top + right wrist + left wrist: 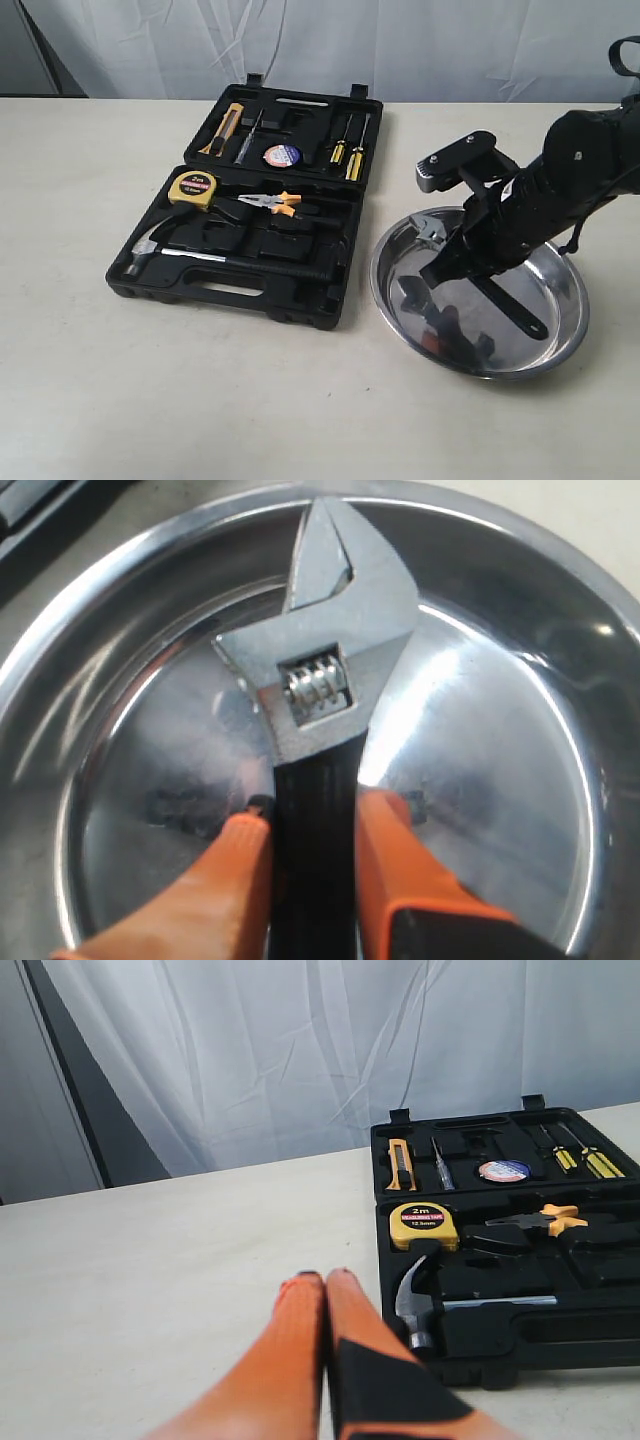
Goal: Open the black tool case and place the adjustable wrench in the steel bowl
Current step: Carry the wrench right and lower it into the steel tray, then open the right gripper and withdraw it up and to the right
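The black tool case (335, 265) (520, 1355) lies open on the table, its lid flat behind it. To its right stands the steel bowl (565, 345) (500, 730). My right gripper (462, 258) (318, 810) is shut on the black handle of the adjustable wrench (432, 228) (330, 650). The wrench is inside the bowl's rim, with its silver head toward the case side. Whether the wrench touches the bowl I cannot tell. My left gripper (325, 1278) is shut on nothing, well above the table beside the case's hammer corner. It is out of the exterior view.
The case holds a silver-headed hammer (150, 255), a yellow tape measure (194, 188), orange-handled pliers (272, 203), two screwdrivers (348, 155), a utility knife (224, 130) and a tape roll (281, 155). A white curtain hangs behind the table.
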{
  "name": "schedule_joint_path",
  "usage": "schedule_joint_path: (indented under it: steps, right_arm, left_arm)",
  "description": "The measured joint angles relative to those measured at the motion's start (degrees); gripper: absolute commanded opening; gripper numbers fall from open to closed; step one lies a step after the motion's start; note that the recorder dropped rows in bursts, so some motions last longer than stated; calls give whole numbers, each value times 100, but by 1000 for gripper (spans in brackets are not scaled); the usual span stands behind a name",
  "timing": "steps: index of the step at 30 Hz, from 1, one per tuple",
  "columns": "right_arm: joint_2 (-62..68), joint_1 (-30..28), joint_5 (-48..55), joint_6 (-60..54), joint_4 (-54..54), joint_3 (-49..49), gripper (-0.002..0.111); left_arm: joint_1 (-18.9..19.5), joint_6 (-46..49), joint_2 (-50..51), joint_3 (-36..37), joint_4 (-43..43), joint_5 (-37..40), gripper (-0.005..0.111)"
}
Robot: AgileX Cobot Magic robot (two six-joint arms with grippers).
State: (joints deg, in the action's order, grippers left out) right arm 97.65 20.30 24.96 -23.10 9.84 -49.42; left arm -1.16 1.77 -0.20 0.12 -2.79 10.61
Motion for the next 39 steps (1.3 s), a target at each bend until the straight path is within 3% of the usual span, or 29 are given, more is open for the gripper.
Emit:
schedule_joint_path:
  steps: [7, 12, 14, 20, 24, 30, 39]
  right_arm:
    - [0, 0, 24, 104, -50, 0, 2]
    - [0, 0, 24, 328, -50, 0, 42]
    - [0, 0, 50, 344, -86, 0, 45]
    - [-9, 0, 148, 496, -335, 0, 37]
    - [-55, -5, 148, 597, -284, 0, 0]
    - [-754, -5, -162, 631, 188, 118, 0]
    - [-3235, -5, -84, 981, 375, 1053, 0]
  left_arm:
    - [0, 0, 0, 0, 0, 0, 0]
    - [0, 0, 0, 0, 0, 0, 0]
    - [0, 0, 0, 0, 0, 0, 0]
    - [0, 0, 0, 0, 0, 0, 0]
    - [0, 0, 0, 0, 0, 0, 0]
    - [0, 0, 0, 0, 0, 0, 0]
    - [0, 0, 0, 0, 0, 0, 0]
